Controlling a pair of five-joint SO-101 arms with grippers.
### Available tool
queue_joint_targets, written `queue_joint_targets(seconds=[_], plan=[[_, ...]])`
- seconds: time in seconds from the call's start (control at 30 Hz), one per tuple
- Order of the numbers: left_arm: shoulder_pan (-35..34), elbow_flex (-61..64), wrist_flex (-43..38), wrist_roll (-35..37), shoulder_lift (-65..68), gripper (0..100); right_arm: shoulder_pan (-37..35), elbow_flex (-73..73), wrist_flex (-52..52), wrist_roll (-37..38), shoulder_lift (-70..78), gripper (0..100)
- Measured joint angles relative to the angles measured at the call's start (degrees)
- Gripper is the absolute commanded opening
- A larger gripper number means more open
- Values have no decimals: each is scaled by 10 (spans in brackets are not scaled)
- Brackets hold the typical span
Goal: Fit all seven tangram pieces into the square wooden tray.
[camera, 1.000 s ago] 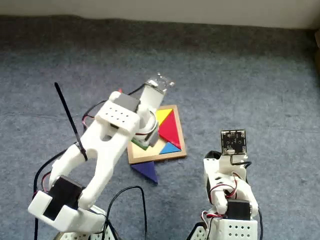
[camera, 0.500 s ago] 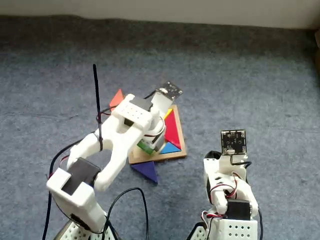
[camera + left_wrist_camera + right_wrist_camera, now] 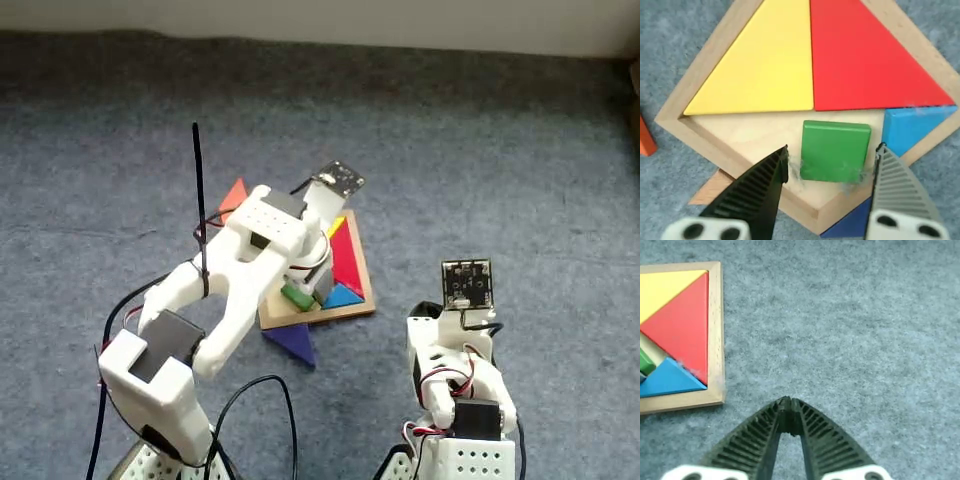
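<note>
High view: left arm (image 3: 240, 270) is over the tray (image 3: 340, 315), green square (image 3: 296, 297) under it. Right arm (image 3: 455, 380) is at the tray's 4 o'clock, farther off.
Left wrist view: left gripper (image 3: 832, 149) fingers apart, straddling the square lying in the tray.
Right wrist view: right gripper (image 3: 790, 407) closed, tray (image 3: 715, 335) well apart.

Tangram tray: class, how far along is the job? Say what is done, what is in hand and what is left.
Done: the yellow triangle, red triangle and blue triangle lie in the tray. In hand: the green square sits on the tray floor between the open fingers of the left tool. Left: at least the dark blue piece and orange piece, both on the carpet outside.
</note>
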Motion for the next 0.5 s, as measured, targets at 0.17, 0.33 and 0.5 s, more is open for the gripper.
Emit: queue_joint_targets(seconds=[0.17,0.33,0.5], plan=[[1,-12,46,25,-49,280,0,0,0,0,0,9],[-3,0,50,28,-101,280,0,0,0,0,0,9],[-34,25,50,28,-107,280,10,0,0,0,0,9]])
